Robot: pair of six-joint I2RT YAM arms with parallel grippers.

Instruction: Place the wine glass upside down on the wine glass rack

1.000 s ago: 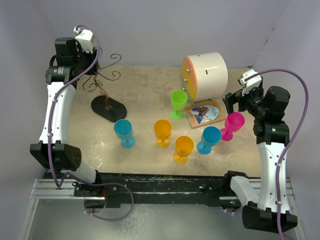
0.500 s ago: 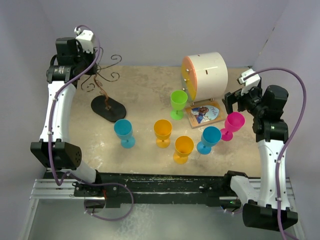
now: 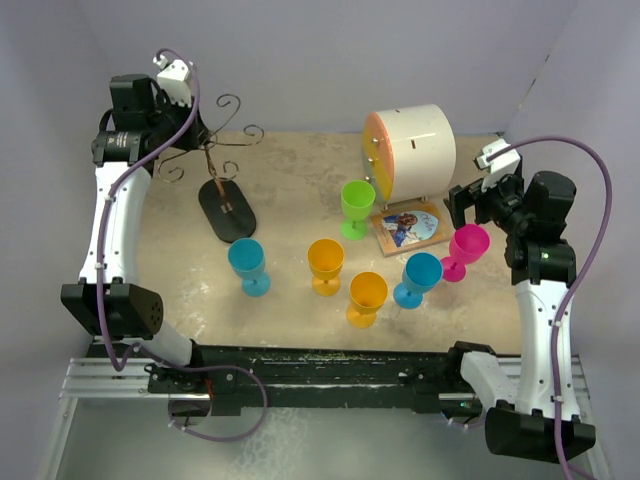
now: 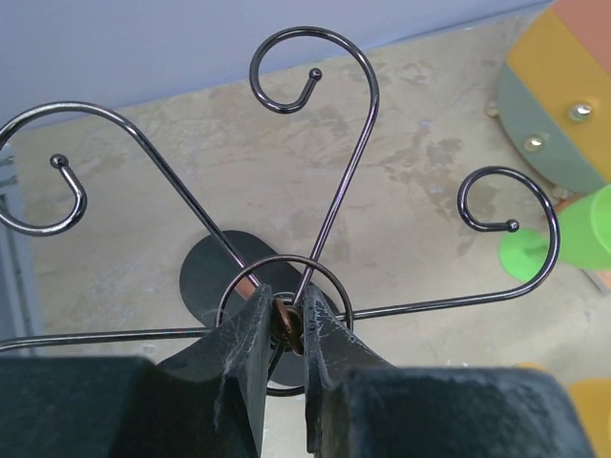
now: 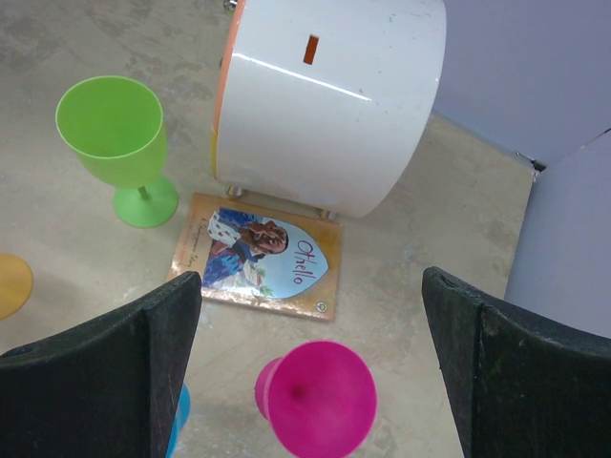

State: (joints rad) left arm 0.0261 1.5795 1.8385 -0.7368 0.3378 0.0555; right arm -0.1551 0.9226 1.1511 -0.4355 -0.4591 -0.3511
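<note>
Left gripper [image 4: 286, 320] was pinched nearly closed on the wine glass rack [image 3: 225, 207] stem at 10 o'clock. A thin wire like that could slip or tip over. Right gripper [image 5: 310, 320] hung wide open and empty over the pink wine glass [image 5: 315, 396] at 3 o'clock

Back wall [image 3: 330, 60]: plain pale lavender panel with a matte finish, closing the far side of the table.
Left wall [image 3: 35, 150]: panel of the same lavender, meeting the back wall at a soft vertical corner.
Right wall [image 3: 605, 110]: matching panel, slightly greyer in tone; the right wrist view shows 2 panels meeting at the table's far corner.
Table top [image 3: 290, 190]: mottled beige, stone-like surface with pale scuffs and darker patches.
Near edge: slotted aluminium rail [image 3: 85, 385] running along the table's front.
Lower foreground: dull grey metal sheet [image 3: 320, 450] below the rail.
Light: even and diffuse from above; shadows on the table top are short and soft.
</note>
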